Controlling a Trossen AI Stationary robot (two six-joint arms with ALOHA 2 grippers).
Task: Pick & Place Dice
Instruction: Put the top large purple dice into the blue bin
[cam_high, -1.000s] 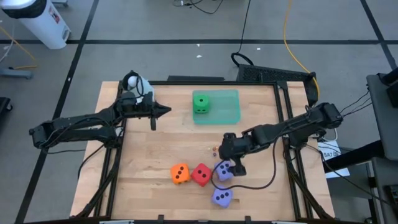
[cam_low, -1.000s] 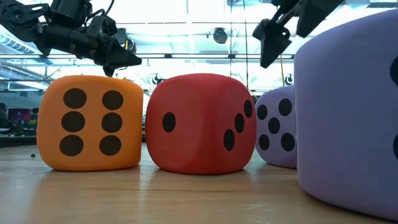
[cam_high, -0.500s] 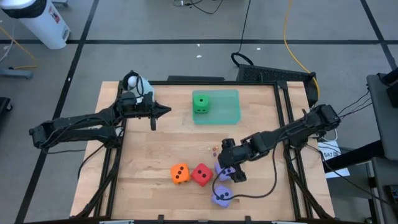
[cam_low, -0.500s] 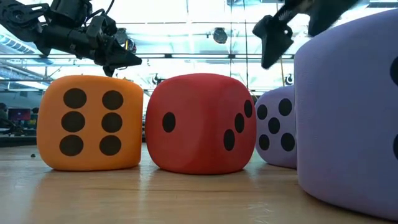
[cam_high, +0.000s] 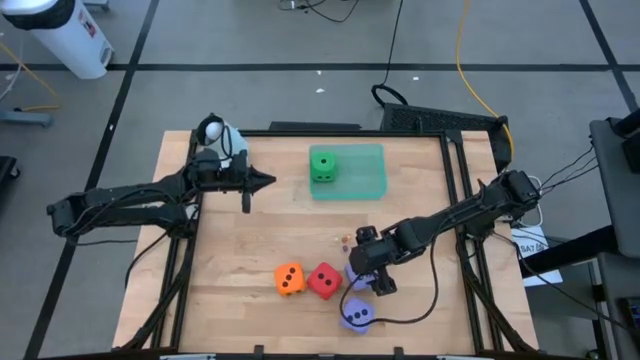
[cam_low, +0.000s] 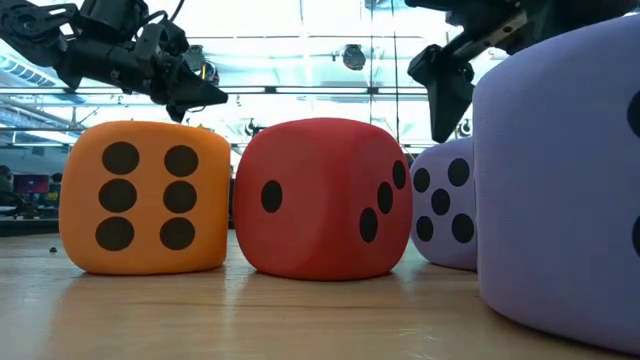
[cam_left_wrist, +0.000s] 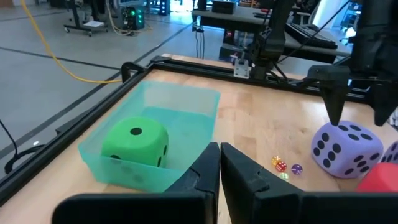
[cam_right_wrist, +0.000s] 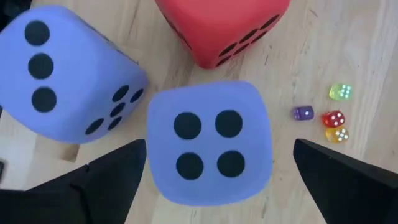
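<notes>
Near the table's front stand an orange die (cam_high: 289, 279), a red die (cam_high: 323, 281) and two purple dice (cam_high: 353, 280) (cam_high: 357, 316), each resting on a flat face. A green die (cam_high: 323, 165) sits in a teal tray (cam_high: 368, 172) at the far middle. My right gripper (cam_right_wrist: 220, 146) hangs open, pointing steeply down, just above the farther purple die (cam_right_wrist: 208, 149), whose four-pip face is up. Its fingers (cam_right_wrist: 106, 180) stand to either side without touching it. My left gripper (cam_left_wrist: 219, 163) is shut and empty, held level left of the tray.
Several tiny coloured dice (cam_right_wrist: 334, 118) lie on the wood just beyond the purple die. The red die (cam_right_wrist: 217, 25) and the nearer purple die (cam_right_wrist: 62, 93) crowd close to it. Black rails (cam_high: 455, 190) frame the tabletop; bare wood lies at the left.
My right gripper has come down and a little toward the table's near edge, staying open, so that it now hangs over the farther purple die. The dice have not moved.
</notes>
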